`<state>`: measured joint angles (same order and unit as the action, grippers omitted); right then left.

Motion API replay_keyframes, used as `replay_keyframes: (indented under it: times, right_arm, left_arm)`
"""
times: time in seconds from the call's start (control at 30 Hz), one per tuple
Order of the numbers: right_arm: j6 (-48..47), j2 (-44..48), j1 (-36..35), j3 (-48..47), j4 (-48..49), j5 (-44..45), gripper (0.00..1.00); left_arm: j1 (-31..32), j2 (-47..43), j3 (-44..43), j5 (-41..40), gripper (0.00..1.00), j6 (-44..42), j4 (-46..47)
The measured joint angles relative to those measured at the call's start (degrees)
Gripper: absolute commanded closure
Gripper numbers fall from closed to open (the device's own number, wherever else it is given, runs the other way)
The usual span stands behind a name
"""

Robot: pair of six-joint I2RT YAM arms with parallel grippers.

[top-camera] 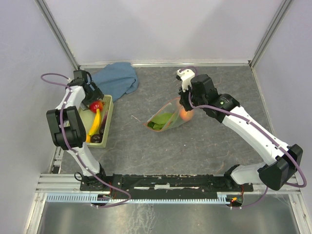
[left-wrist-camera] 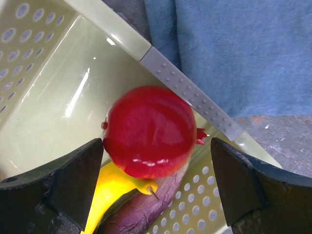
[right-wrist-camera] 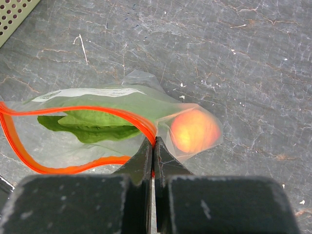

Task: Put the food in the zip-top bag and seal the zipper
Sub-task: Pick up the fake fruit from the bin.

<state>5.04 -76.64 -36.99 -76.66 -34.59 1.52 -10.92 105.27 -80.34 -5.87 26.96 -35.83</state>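
A clear zip-top bag (top-camera: 168, 118) (right-wrist-camera: 97, 141) lies mid-table, its mouth gaping toward the left. The red-orange zipper (right-wrist-camera: 87, 110) loops round the opening. A green leaf (right-wrist-camera: 90, 126) (top-camera: 161, 121) and an orange fruit (right-wrist-camera: 194, 130) (top-camera: 185, 114) sit inside. My right gripper (right-wrist-camera: 154, 142) (top-camera: 184, 103) is shut on the zipper strip at the mouth's right end. My left gripper (left-wrist-camera: 156, 168) (top-camera: 94, 100) hangs open over the pale green basket (left-wrist-camera: 44, 97) (top-camera: 109, 122), its fingers either side of a red fruit (left-wrist-camera: 148, 131) (top-camera: 95, 106). That fruit rests on a yellow banana (left-wrist-camera: 109, 187) (top-camera: 95, 124) and a dark purple vegetable (left-wrist-camera: 146, 209).
A blue cloth (top-camera: 117, 79) (left-wrist-camera: 234, 48) lies bunched at the back left, just beyond the basket. White walls close the table on three sides. A pale thin scrap (right-wrist-camera: 83, 46) lies on the grey tabletop left of the bag.
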Motion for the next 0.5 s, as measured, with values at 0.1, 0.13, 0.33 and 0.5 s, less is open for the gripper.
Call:
replay_keyframes:
  times: [0.1,0.13,0.33,0.5]
  right_arm:
    - [0.00,0.00,0.00,0.02,0.15,-0.02,0.98]
    - [0.00,0.00,0.00,0.04,0.20,0.00,0.98]
    - [0.00,0.00,0.00,0.09,0.31,-0.07,0.98]
    - [0.00,-0.02,0.00,0.09,0.31,-0.22,0.98]
  left_arm:
    - [-0.02,1.55,-0.09,0.50,0.04,-0.17,-0.28]
    - [-0.04,1.95,-0.17,0.59,0.05,-0.26,-0.35]
    - [-0.63,5.66,-0.87,2.32,0.16,-1.07,-0.61]
    - [-0.92,6.01,-1.14,3.28,0.30,-1.53,-0.55]
